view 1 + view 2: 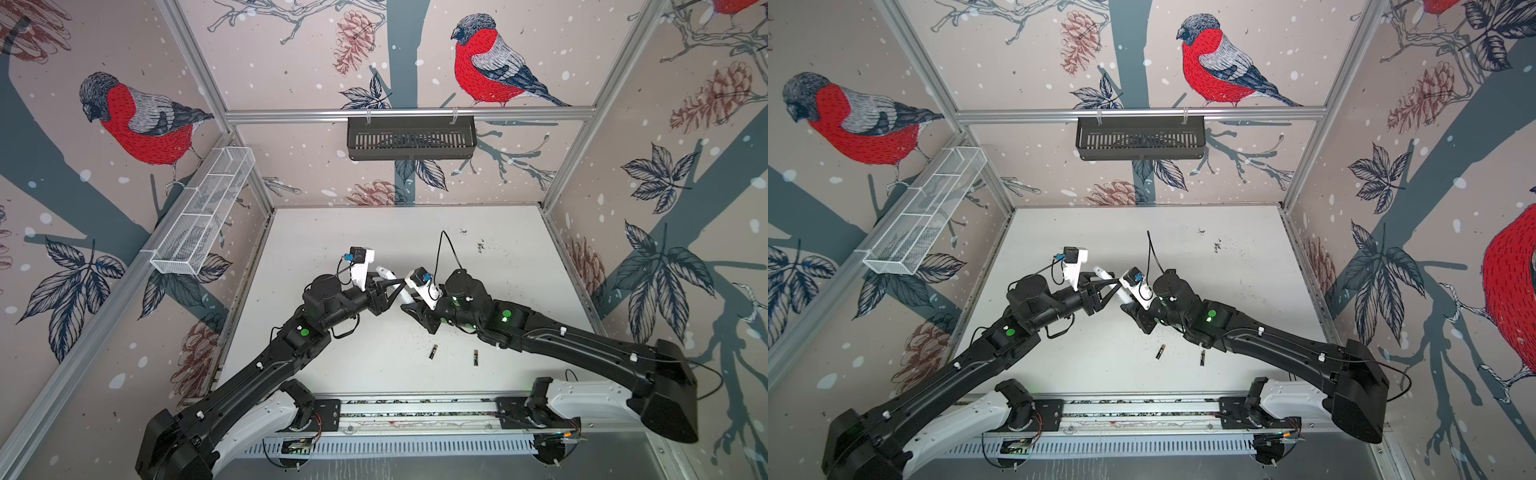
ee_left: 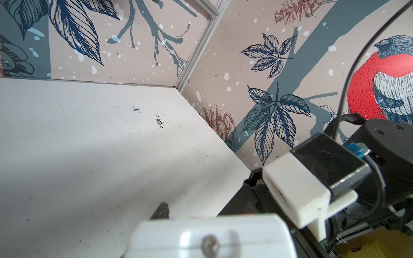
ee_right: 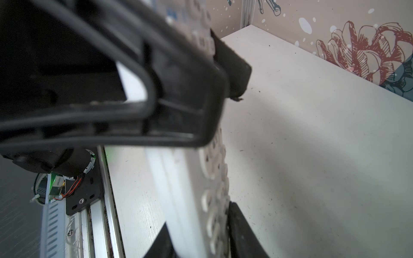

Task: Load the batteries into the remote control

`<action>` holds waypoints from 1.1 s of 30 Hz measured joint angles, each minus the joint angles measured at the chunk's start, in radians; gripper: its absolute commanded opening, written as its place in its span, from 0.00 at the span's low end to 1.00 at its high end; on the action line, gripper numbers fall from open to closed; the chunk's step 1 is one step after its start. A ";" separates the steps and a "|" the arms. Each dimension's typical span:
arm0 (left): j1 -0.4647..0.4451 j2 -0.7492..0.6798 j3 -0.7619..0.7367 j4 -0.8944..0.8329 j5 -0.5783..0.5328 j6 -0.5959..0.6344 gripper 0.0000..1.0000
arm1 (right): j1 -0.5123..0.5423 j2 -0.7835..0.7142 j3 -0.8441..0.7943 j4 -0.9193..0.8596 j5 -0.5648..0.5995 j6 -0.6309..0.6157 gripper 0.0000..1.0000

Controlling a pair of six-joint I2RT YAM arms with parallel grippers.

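The white remote control (image 1: 387, 276) (image 1: 1103, 273) hangs tilted above the middle of the table, and both grippers hold it. My left gripper (image 1: 397, 286) (image 1: 1111, 286) is shut on its far half; in the left wrist view a blurred white end of the remote (image 2: 210, 236) fills the space between the jaws. My right gripper (image 1: 409, 305) (image 3: 199, 236) is shut on its near half, one finger (image 3: 241, 230) against the button face (image 3: 214, 178). Two black batteries (image 1: 432, 351) (image 1: 476, 357) with gold ends lie loose on the table below the right arm, also in a top view (image 1: 1160, 351).
A black slotted basket (image 1: 411, 137) hangs on the back rail. A white wire basket (image 1: 203, 212) is fixed along the left wall. The arms' mounting rail (image 1: 415, 411) runs along the table's front edge. Dark specks (image 1: 481, 246) dot the white table (image 1: 332, 232).
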State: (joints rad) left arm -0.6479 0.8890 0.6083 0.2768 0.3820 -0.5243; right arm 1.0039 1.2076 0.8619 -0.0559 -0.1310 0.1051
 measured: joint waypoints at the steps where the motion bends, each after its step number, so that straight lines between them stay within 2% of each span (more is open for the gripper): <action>1: 0.000 0.002 0.000 0.000 0.003 -0.001 0.37 | -0.005 -0.002 0.000 -0.005 -0.013 -0.004 0.30; 5: 0.000 0.002 0.000 0.003 0.013 -0.008 0.52 | -0.034 -0.014 -0.003 -0.018 -0.082 -0.016 0.27; 8: 0.000 0.000 0.000 0.007 0.040 0.002 0.68 | -0.068 -0.035 -0.015 -0.021 -0.137 -0.018 0.25; 10: 0.000 -0.003 0.000 0.010 0.063 0.005 0.94 | -0.098 -0.052 -0.024 -0.023 -0.154 -0.002 0.25; 11: 0.000 -0.004 0.000 0.010 0.070 0.008 0.98 | -0.113 -0.059 -0.027 -0.025 -0.169 0.000 0.25; 18: 0.000 -0.047 -0.031 0.032 0.118 0.044 0.98 | -0.194 -0.117 -0.050 -0.048 -0.370 0.000 0.26; 23: 0.000 -0.037 -0.032 0.058 0.152 0.060 0.98 | -0.214 -0.161 -0.071 -0.048 -0.545 -0.003 0.26; 28: 0.001 0.004 -0.029 0.121 0.277 0.059 0.98 | -0.221 -0.159 -0.084 -0.048 -0.699 -0.003 0.26; 33: -0.002 0.011 -0.032 0.200 0.396 0.034 0.81 | -0.230 -0.117 -0.084 -0.050 -0.805 -0.003 0.26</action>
State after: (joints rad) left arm -0.6495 0.9005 0.5758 0.4767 0.7776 -0.4904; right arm 0.7734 1.0904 0.7776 -0.1062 -0.9363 0.1020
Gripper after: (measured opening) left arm 0.870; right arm 0.259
